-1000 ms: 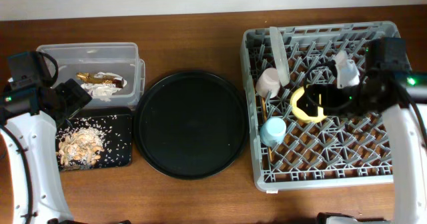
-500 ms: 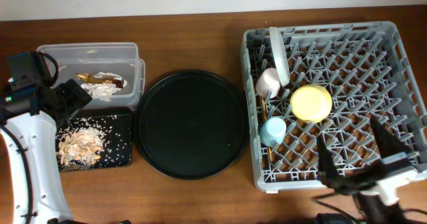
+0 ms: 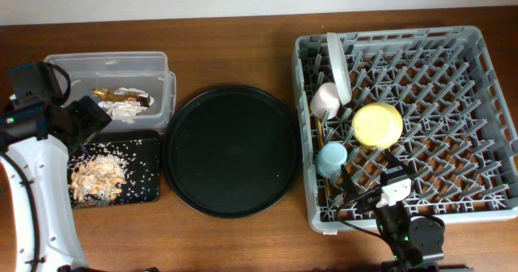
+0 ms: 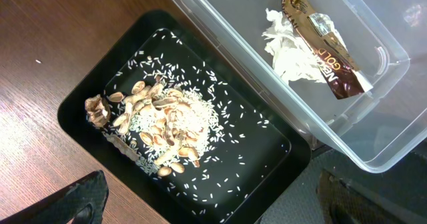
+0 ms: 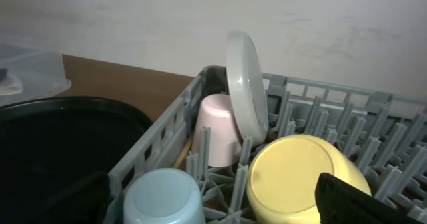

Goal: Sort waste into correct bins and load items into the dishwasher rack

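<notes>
The grey dishwasher rack [image 3: 388, 36] holds an upright grey-blue plate [image 3: 337, 65], a pink cup [image 3: 325, 99], an upside-down yellow bowl [image 3: 377, 125], a light-blue cup [image 3: 330, 159] and chopsticks [image 3: 321, 130]. My right gripper [image 3: 368, 175] is open and empty low at the rack's front edge, to the right of the blue cup [image 5: 160, 197] and in front of the bowl [image 5: 300, 181]. The foil wrapper [image 3: 121, 99] lies in the clear tub [image 3: 105, 59]. The food scraps [image 3: 97, 175] lie in the black tray [image 3: 146, 183]. My left gripper [image 4: 213, 207] is open and empty above that tray [image 4: 267, 144].
A large round black tray [image 3: 231, 150] sits between the bins and the rack. White crumpled paper [image 4: 287, 47] lies beside the wrapper [image 4: 320, 44] in the tub. Brown wooden tabletop surrounds everything.
My right arm left the yellow bowl upside down in the rack and drew back from the rack's right side to its front edge. The left arm has not moved.
</notes>
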Motion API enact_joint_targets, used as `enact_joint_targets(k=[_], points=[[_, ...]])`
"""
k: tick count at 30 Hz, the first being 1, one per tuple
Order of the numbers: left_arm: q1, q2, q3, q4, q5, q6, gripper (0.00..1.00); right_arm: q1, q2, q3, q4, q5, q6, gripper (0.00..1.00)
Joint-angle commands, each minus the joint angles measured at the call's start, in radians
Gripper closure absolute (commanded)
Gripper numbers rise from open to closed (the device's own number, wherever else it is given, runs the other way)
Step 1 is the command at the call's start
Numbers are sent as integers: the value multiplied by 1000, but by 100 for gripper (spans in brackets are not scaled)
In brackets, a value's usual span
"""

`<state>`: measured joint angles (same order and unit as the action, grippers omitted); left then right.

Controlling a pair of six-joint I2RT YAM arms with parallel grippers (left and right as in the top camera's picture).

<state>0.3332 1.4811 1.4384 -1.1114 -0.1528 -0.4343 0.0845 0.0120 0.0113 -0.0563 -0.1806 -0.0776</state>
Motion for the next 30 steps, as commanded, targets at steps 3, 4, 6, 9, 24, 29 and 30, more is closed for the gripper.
enact_joint_targets(k=[3, 4, 6, 9, 24, 29, 30], points=[[3, -4, 7, -1, 0, 2, 1, 9, -9, -6, -8, 35, 8, 2], [3, -4, 7, -1, 0, 2, 1, 9, -9, -6, -8, 35, 8, 2], [3, -4, 7, -1, 0, 2, 1, 9, -9, -6, -8, 35, 8, 1], [3, -4, 7, -1, 0, 2, 1, 9, -9, -6, -8, 35, 8, 2], [-280, -471, -93, 0, 0, 2, 1, 9, -9, -6, -8, 35, 8, 2], [-285, -1051, -668, 82, -53, 2, 1, 9, -9, -6, -8, 35, 8, 2], [-285, -1205, -864, 328, -51, 2, 1, 9, -8, -6, -8, 35, 8, 2]])
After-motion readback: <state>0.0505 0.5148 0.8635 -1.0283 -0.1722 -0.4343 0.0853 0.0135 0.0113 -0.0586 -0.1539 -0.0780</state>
